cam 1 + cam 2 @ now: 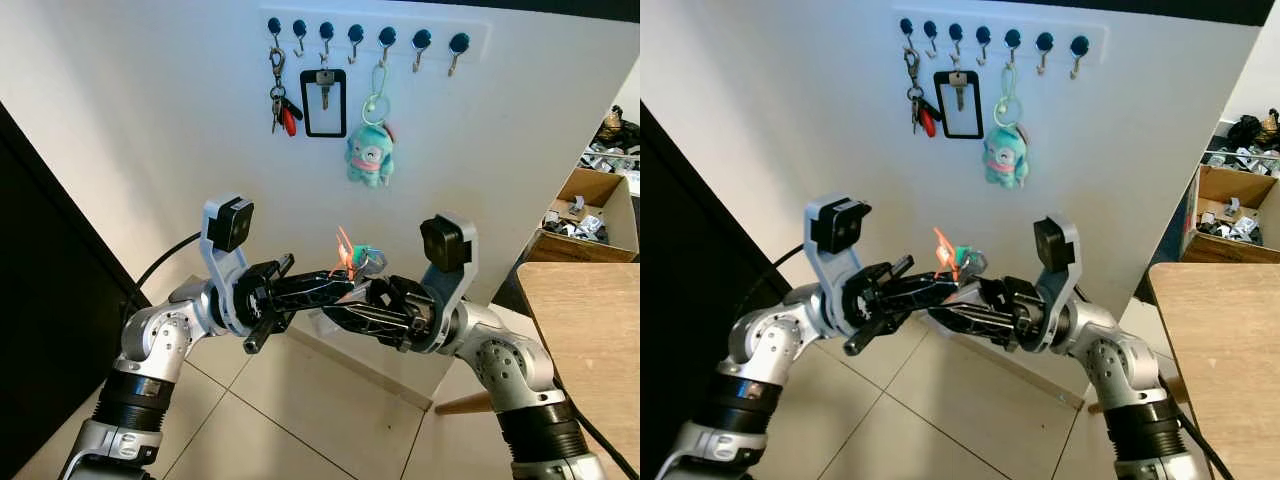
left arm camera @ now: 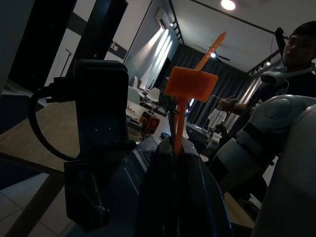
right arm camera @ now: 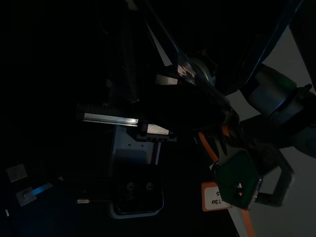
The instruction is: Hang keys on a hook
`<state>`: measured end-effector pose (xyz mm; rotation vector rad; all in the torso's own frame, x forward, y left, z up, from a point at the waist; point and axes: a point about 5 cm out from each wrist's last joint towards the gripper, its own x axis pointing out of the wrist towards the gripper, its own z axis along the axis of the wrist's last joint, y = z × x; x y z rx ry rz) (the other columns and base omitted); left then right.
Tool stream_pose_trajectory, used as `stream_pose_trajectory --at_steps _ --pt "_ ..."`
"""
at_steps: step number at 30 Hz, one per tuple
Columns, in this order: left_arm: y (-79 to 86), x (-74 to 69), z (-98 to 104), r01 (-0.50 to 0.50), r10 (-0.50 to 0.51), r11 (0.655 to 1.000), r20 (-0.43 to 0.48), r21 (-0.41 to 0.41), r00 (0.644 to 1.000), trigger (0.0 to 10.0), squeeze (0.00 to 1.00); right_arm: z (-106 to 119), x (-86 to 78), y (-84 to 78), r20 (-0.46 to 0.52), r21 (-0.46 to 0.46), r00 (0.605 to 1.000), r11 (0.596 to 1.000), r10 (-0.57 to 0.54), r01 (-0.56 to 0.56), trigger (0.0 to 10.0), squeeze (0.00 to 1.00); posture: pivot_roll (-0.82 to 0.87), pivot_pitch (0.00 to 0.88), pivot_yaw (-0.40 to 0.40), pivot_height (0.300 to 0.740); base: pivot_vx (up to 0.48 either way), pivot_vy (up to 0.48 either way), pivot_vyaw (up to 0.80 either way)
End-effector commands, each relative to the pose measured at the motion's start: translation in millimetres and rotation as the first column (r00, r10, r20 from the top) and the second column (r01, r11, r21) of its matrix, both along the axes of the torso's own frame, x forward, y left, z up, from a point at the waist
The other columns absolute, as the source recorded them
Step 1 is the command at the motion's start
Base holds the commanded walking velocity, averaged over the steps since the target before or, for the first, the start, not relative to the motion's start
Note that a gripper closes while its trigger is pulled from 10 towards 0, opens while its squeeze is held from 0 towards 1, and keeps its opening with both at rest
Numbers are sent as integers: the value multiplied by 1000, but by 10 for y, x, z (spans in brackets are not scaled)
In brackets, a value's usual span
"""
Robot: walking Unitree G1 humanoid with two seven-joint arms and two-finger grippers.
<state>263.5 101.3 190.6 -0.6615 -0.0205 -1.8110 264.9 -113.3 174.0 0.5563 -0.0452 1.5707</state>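
Below the hook rail (image 1: 375, 32): keys (image 1: 362, 260) pinched between both grippers, left gripper (image 1: 345, 278), right gripper (image 1: 362, 290), seemingly regripping before hanging.

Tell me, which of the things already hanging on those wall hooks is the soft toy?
The teal plush toy, hanging from the fifth hook from the left by a pale green ring. The other two are a key bunch and a black-framed key tag.

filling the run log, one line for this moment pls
stage: handover | left gripper: shut on key tag | right gripper: meets left, grip unclear | hooks: some free
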Motion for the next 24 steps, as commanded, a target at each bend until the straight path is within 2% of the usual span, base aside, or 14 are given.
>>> stream_pose_trajectory --at_steps 1,2,4,5,20,24 --pt "3 -11 58 25 -25 1000 33 8 999 10000 0 -8 11 2 6 -23 1000 1000 -11 11 8980 0 -140 38 91 740 0 0 0" --pt "4 -11 58 26 -26 1000 33 8 999 10000 0 -4 12 0 6 -19 1000 1000 -12 12 7098 0 -140 38 91 740 0 0 0" --pt "4 -11 58 26 -26 1000 33 8 999 10000 0 -4 12 0 6 -19 1000 1000 -12 12 7098 0 -140 38 91 740 0 0 0" --pt "3 -10 58 26 -27 1000 34 8 999 10000 0 0 14 -2 7 -16 1000 1000 -12 12 0 0 -142 34 91 740 0 0 0" --pt "8 -6 41 28 -29 1000 35 13 999 10000 0 6 9 11 10 -3 1000 1000 -7 7 0 0 -144 27 91 740 0 0 0" --pt "-4 10 14 3 -4 1000 46 31 999 10000 0 8 9 17 12 1 1000 1000 -9 9 0 0 -144 31 92 740 0 0 0"
